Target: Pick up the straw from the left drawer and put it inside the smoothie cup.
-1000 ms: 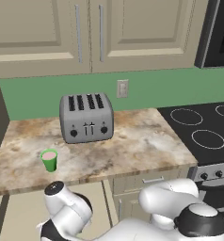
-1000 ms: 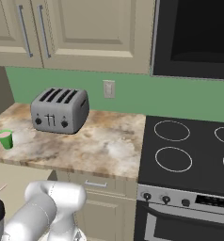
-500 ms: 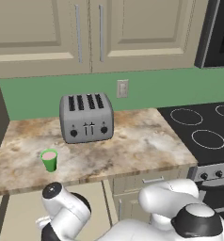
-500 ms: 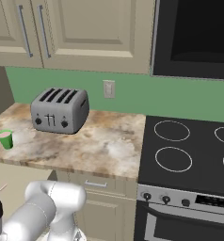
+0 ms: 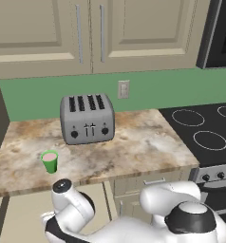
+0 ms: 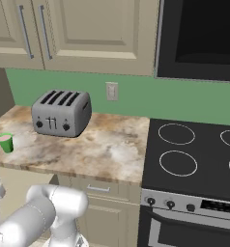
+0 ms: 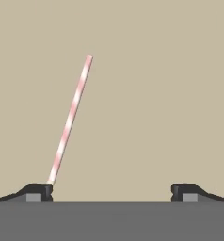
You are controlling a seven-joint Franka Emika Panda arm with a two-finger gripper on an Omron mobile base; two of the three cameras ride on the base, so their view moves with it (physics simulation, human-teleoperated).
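**Over the drawer, lining up on the straw**

I am at the pick-up step. In the hand view my gripper [image 7: 111, 190] hangs with its jaws spread as wide as they go and nothing between them. The straw [image 7: 70, 120] lies flat on the plain beige floor of the drawer [image 7: 170, 94], slanted, with its near end right at one fingertip [image 7: 37, 192] and its far end leaning away toward the middle of the view. So the straw is off to one side of the gap, not centred in it.

The cup [image 5: 50, 161] stands on the counter [image 5: 134, 147] near its front edge, toward the left end, well apart from the toaster [image 5: 87, 117] behind it.

As I judge it, I next need to shift sideways and turn the hand so the jaws straddle the thin stick crosswise, then go down and close. It could easily roll or slip away.
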